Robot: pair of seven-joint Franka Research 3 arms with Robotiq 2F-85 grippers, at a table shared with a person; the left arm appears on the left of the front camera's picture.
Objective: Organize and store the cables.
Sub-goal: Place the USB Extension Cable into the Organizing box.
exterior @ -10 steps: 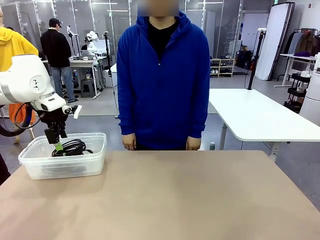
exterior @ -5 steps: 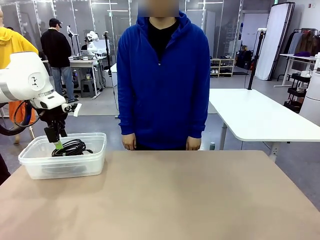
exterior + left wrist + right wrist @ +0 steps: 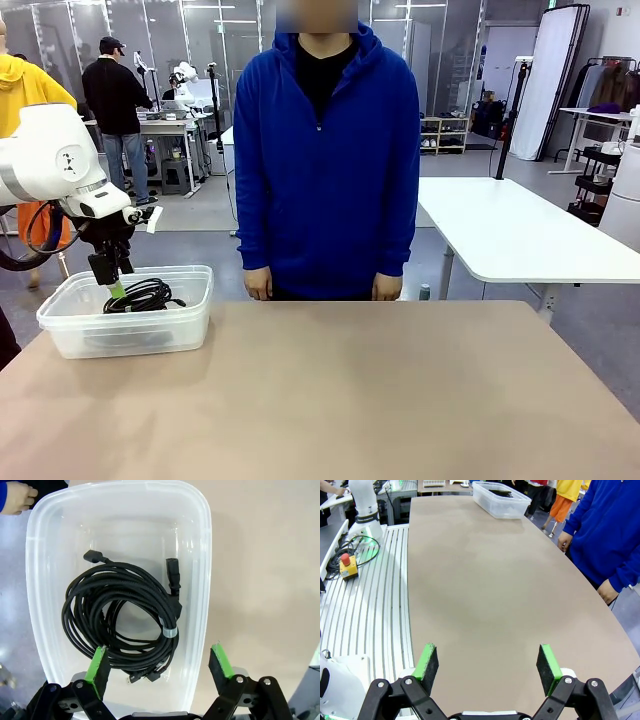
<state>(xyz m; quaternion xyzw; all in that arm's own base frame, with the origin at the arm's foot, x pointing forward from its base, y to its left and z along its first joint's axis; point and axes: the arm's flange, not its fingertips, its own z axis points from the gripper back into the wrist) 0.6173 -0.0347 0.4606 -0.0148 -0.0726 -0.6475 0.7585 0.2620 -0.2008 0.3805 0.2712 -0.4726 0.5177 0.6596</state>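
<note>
On the left end of the tan table (image 3: 380,390), coiled black cables (image 3: 120,615) lie inside a clear plastic bin (image 3: 190,325). Above it hangs the left claw (image 3: 159,665), spread wide, gripping nothing. Over bare tabletop, the right claw (image 3: 487,667) gapes empty. A person (image 3: 325,160) stands at the far edge.

The cables (image 3: 120,615) are black, bound by a pale grey band (image 3: 169,631). The bin (image 3: 130,322) is clear, frosty white plastic. The table (image 3: 340,400) is plain matte tan. The left gripper (image 3: 159,666) and right gripper (image 3: 489,667) are black with bright green pads. The arm (image 3: 50,160) is white. The person wears a royal blue hoodie (image 3: 330,160) over a black shirt. An emergency stop box (image 3: 348,566) is yellow with a red button.
</note>
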